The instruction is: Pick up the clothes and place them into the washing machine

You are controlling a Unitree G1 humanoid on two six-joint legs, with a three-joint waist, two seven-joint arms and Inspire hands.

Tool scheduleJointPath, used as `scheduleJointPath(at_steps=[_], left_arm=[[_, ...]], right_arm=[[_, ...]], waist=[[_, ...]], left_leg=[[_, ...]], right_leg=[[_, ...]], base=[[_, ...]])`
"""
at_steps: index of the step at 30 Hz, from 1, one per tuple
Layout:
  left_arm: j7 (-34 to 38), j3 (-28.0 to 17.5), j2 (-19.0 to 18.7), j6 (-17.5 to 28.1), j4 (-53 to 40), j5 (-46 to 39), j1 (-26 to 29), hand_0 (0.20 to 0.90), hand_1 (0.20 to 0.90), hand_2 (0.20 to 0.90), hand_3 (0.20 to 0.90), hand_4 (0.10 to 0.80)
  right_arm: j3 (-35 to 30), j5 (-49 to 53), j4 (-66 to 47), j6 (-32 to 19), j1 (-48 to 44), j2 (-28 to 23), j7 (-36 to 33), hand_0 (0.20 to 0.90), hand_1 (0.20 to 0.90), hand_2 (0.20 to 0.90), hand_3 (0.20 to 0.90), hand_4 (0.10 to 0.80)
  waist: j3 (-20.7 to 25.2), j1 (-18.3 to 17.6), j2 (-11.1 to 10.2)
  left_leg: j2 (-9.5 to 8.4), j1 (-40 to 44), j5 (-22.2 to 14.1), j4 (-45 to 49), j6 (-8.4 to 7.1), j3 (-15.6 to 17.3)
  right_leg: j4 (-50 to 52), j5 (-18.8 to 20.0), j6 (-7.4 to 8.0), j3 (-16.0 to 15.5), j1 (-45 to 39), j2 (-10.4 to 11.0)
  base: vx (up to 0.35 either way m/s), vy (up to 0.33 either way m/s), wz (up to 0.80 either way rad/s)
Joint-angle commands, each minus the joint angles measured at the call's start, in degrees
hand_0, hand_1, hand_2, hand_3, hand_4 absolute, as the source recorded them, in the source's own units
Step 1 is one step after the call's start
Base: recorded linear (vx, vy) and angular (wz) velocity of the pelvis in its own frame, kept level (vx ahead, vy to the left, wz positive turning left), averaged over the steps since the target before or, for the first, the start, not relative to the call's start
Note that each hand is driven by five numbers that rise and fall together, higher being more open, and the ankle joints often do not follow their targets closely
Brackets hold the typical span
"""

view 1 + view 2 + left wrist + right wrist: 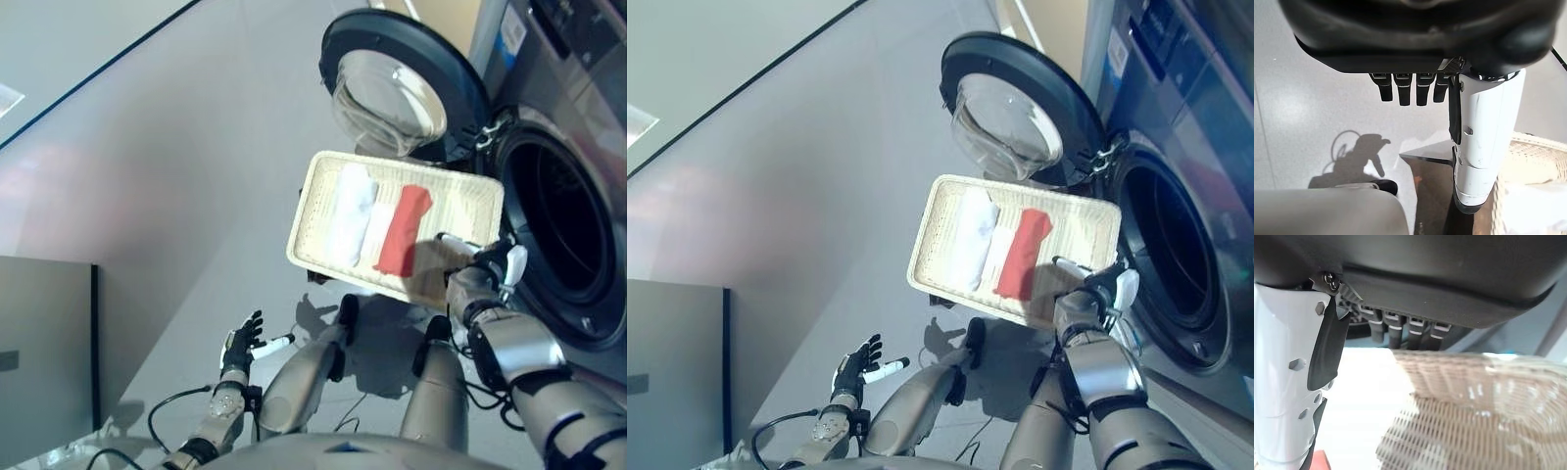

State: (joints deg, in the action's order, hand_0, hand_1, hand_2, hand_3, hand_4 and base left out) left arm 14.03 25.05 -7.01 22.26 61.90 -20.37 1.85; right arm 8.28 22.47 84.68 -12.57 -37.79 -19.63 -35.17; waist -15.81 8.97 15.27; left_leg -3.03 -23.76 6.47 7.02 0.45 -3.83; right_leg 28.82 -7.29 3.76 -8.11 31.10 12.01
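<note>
The left hand [240,345] hangs low over the floor [176,176], fingers [1400,90] straight and holding nothing, well apart from the work; beyond it, the woven tray [323,181] carries the clothes: a white folded cloth [351,211] beside a red folded cloth [404,227], both untouched; the right hand [490,269] sits at the tray's near edge, fingers [1400,330] reaching out straight over the rim, thumb spread, gripping neither cloth; past those fingers the washing machine [578,147] stands with its door [392,88] swung open and drum [558,220] dark, seemingly empty; so nothing is loaded yet, and both picking and placing remain.
</note>
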Motion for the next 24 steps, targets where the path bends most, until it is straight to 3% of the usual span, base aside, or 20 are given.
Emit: scheduleJointPath(at_steps=[1,7,15,24], left_arm=[[2.8,-1.9,-0.4,0.9,7.1,1.2,0.9,0.9,0.9,0.9,0.9,0.8],[4.7,-2.2,0.2,1.6,8.4,2.0,0.9,0.9,0.9,0.9,0.9,0.8],[5.0,-3.1,0.2,2.4,9.2,1.2,0.0,0.9,0.9,0.9,0.9,0.8],[4.8,-2.3,0.7,2.7,10.9,0.1,0.7,0.9,0.9,0.9,0.9,0.8]], right_arm=[[-1.8,-2.4,-3.5,-4.6,2.6,1.4,-3.5,0.9,0.9,0.9,0.9,0.8],[-1.7,-5.8,-7.2,-5.9,11.1,5.9,-7.4,0.9,0.9,0.9,0.9,0.8],[-1.8,-4.5,-9.7,-7.4,19.1,8.8,-6.0,0.9,0.9,0.9,0.9,0.8],[-0.7,-1.9,-7.7,-8.3,21.9,12.0,-4.1,0.9,0.9,0.9,0.9,0.8]], waist=[[0.9,-0.2,-2.7],[0.6,-2.1,-4.2],[1.0,-4.0,-6.0],[-0.4,-5.4,-5.8]], left_leg=[[-2.91,-2.3,-3.1,3.5,-0.85,2.5],[-2.46,-1.1,-3.2,3.8,-0.86,2.7],[-2.02,-0.2,-2.5,3.2,-0.86,2.7],[-2.45,-2.4,-2.9,6.1,-0.55,3.2]], right_leg=[[-11.7,7.5,0.25,2.6,-6.3,-1.6],[-12.4,7.6,0.27,2.2,-7.9,-2.2],[-13.5,8.7,0.28,2.3,-8.7,-3.1],[-10.7,8.2,-0.22,2.8,-6.5,-3.2]], base=[[0.0,0.0,0.0],[-0.01,-0.006,-0.01],[-0.018,-0.008,-0.02],[-0.052,0.016,-0.01]])
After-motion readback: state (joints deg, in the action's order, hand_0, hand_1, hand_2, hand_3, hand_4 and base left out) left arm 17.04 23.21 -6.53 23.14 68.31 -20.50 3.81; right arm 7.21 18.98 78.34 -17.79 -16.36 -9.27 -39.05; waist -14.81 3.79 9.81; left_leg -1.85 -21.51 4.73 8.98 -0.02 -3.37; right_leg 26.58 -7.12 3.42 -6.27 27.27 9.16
